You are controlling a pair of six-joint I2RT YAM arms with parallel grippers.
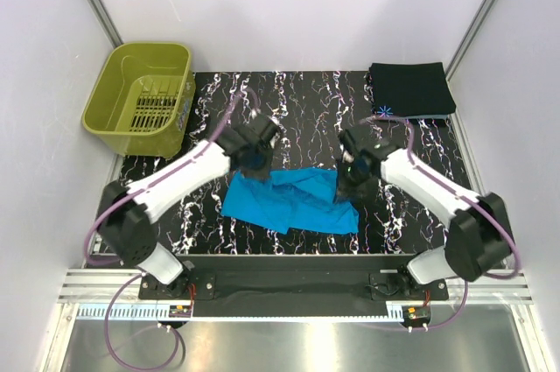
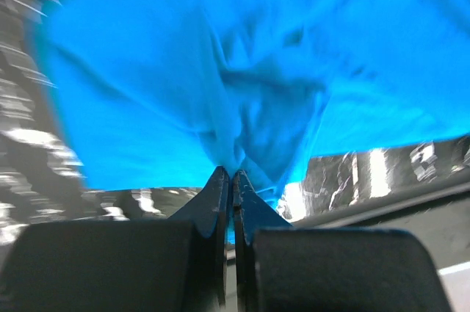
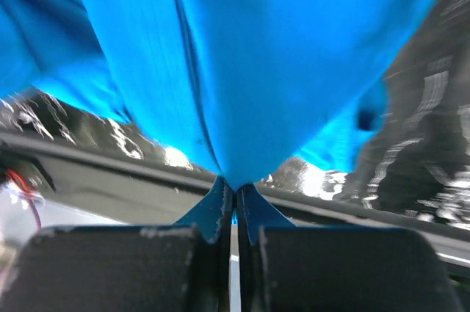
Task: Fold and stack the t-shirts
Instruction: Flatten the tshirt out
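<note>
Step in hand, as we judge it: folding the turquoise t-shirt (image 1: 293, 201). It lies rumpled on the table (image 1: 306, 109), between the two arms and near the front edge. The black t-shirt (image 1: 411, 89) sits folded at the far right corner, well apart.

Left gripper (image 2: 229, 174): jaws pressed together, pinching a bunch of turquoise cloth. Right gripper (image 3: 235, 183): likewise closed on a fold of it.

Next move, we reckon: raise both pinched points together and level, so the cloth neither slips nor twists.

Marbled table (image 1: 297, 101) bears turquoise shirt (image 1: 293, 201), black shirt (image 1: 411, 89) and, seemingly, basket (image 1: 112, 83)
</note>
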